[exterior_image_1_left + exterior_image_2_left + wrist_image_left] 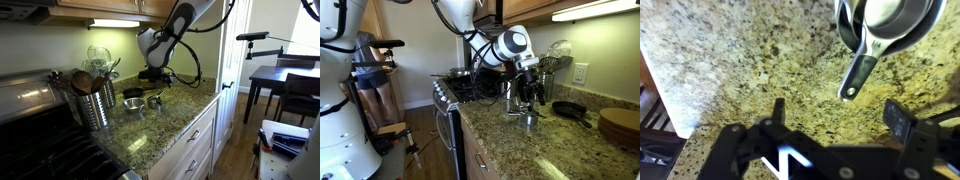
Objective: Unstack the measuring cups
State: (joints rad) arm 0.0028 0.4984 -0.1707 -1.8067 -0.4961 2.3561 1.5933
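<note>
The measuring cups (888,22) are shiny silver and nested in a stack at the top right of the wrist view. Their handle (858,75) points down toward me across the speckled granite counter (740,60). My gripper (838,115) hovers above the counter just short of the handle tip, open, with nothing between its dark fingers (899,118). In both exterior views the gripper (154,80) (527,100) hangs above the small silver cups (155,100) (528,120). Another shiny cup (133,103) lies beside them.
A perforated steel utensil holder (95,102) with wooden spoons stands next to the stove (35,140). A dark pan (570,110) and a round wooden board (620,125) lie further along the counter. The counter's edge (680,110) drops off at left in the wrist view.
</note>
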